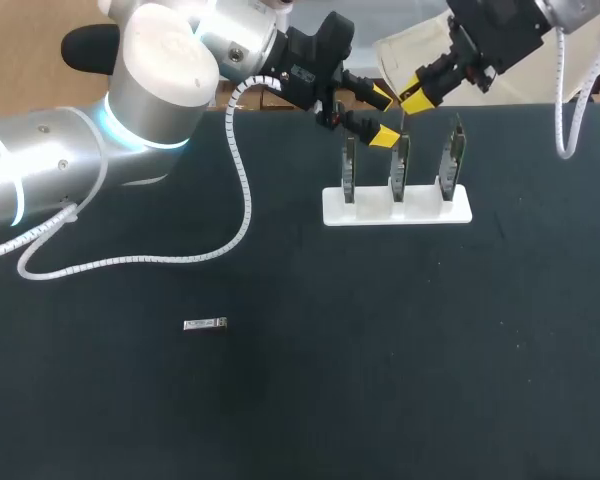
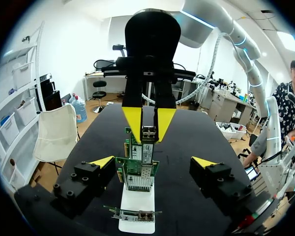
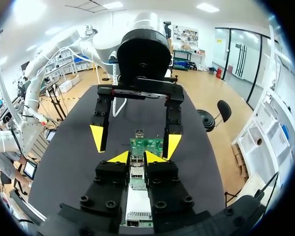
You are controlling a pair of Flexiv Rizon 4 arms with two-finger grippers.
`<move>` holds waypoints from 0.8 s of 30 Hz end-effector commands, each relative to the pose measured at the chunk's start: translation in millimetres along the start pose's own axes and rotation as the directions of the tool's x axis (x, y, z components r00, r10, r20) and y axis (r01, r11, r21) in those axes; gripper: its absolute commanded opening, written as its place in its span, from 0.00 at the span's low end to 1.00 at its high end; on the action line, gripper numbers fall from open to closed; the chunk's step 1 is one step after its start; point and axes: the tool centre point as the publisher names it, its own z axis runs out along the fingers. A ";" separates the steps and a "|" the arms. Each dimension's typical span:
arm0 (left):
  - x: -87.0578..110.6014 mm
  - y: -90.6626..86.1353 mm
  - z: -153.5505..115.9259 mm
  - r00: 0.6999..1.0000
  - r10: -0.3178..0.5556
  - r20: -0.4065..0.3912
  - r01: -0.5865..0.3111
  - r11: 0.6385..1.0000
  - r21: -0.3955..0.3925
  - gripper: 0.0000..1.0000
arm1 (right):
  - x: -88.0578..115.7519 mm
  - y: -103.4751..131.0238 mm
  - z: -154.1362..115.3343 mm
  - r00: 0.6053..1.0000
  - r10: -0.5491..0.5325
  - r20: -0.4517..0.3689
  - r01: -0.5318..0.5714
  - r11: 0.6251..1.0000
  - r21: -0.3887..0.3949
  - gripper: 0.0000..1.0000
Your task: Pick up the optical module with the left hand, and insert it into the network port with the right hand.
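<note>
At our left, an optical module (image 1: 205, 323) lies flat on the dark counter (image 1: 380, 380), well apart from everything else. Further right, our left claw (image 1: 382, 118) hangs spread wide and empty, near the left end of the white stand (image 1: 397, 208). The stand holds three upright network cards (image 1: 401, 165) in a row. Above them, our right claw (image 1: 415, 97) is pinched narrow on a second module (image 2: 148, 132), with both yellow tips against it.

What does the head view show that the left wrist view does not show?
Only the head view: a small silver metal module lying alone on the black table. Only the left wrist view: another small metal module pinched by the right gripper. Both: the white plastic stand holding three upright green circuit cards, and the open left gripper.
</note>
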 end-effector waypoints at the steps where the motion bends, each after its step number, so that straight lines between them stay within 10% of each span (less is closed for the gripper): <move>1: -1.0 2.4 0.4 1.000 -0.001 -0.005 0.001 1.000 0.005 1.00 | 0.1 2.7 -1.2 1.000 -0.005 0.003 0.005 1.000 0.010 0.00; 24: -1.0 2.4 0.4 1.000 -0.001 -0.005 0.001 1.000 0.005 1.00 | -5.2 5.9 -13.9 0.999 0.017 0.035 -0.017 1.000 -0.013 0.00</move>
